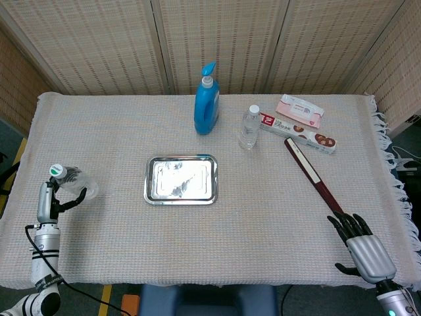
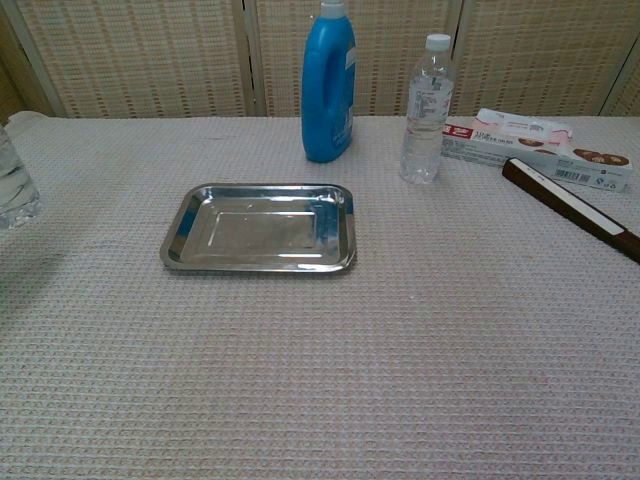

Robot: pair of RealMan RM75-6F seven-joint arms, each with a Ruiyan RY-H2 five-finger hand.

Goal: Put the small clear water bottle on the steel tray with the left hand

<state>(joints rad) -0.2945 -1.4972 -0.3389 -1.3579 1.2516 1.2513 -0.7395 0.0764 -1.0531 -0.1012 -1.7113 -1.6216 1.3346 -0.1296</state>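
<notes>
The steel tray (image 1: 180, 180) lies well right of my fingers. My left hand (image 1: 56, 197) wraps the small clear water bottle (image 1: 77, 182) (light, slick, crushable, I judge), gripped mid-body above the table's left edge.

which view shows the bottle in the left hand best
The head view: it shows the whole bottle with its green cap, held by the left hand left of the tray. The chest view catches only the bottle's bottom at its left edge, and no hand.
</notes>
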